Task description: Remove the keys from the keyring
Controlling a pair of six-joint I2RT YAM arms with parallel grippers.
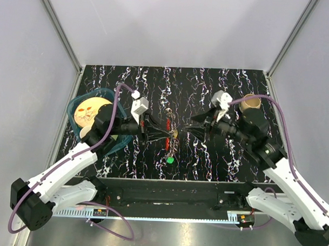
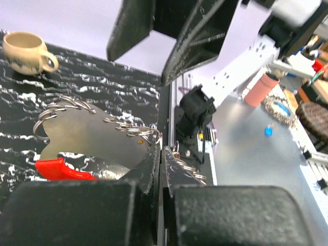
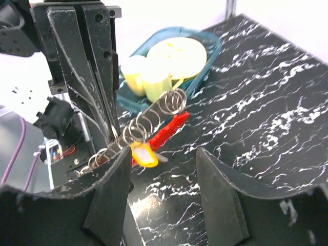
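Keys (image 1: 170,160) on keyring, held above table.

Black marbled table (image 1: 209,87), pale walls (image 1: 173,26); grey floor (image 2: 246,164), perhaps, beyond.

Shiny bare-metal keyring (image 3: 148,123) with a glossy red plastic piece (image 3: 169,130); smooth, marble-patterned table (image 3: 266,102).

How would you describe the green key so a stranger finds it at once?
Start at the black marbled table, where the left gripper and right gripper meet. Just nearer the arm bases hangs the green key, on the held keyring, the only bright green thing on it.
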